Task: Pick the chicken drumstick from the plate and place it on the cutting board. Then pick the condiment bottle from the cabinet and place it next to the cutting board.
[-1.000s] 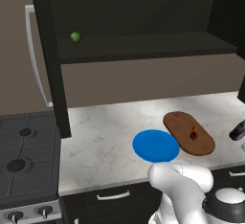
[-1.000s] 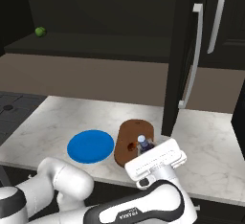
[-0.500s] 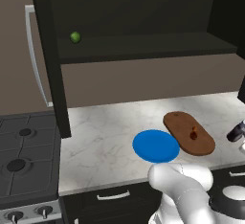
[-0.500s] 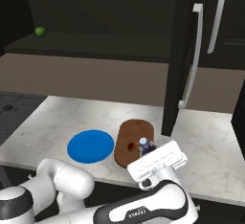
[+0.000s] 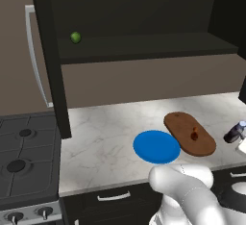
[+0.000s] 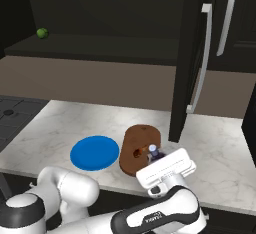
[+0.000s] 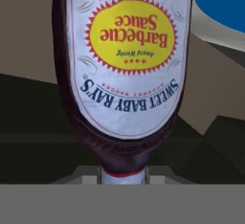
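In the left base view, a stove (image 5: 24, 166) sits at the far left, with the marble surface (image 5: 105, 132) just beside it. Above, a small green fruit (image 5: 75, 37) rests on the cabinet (image 5: 144, 17) shelf, near its left side panel. On the surface lies the plate (image 5: 156, 146), bare, and just to its right the board (image 5: 189, 133), set at a slant, their edges touching or nearly so. The drumstick (image 5: 194, 134) lies on the board, towards its right half. Right of the board, close to the picture's edge, the bottle (image 5: 235, 131) is tilted above the surface, cap up and to the right; the gripper itself is cut off there.

In the right base view the order is the same: fruit (image 6: 42, 33) on the shelf at upper left, plate (image 6: 95, 152), then board (image 6: 139, 148) with the drumstick (image 6: 137, 152) on it. The bottle (image 6: 153, 152) pokes out over the board's right edge, just above the white hand, whose gripper (image 6: 159, 161) is hidden behind its own body.

In the hand view the bottle (image 7: 125, 70) hangs neck-down towards the camera, its "Barbecue Sauce" label upside down, with the neck clamped between the gripper (image 7: 123, 176) fingers, which are closed tight on it. A piece of the plate (image 7: 220, 5) shows at upper right.
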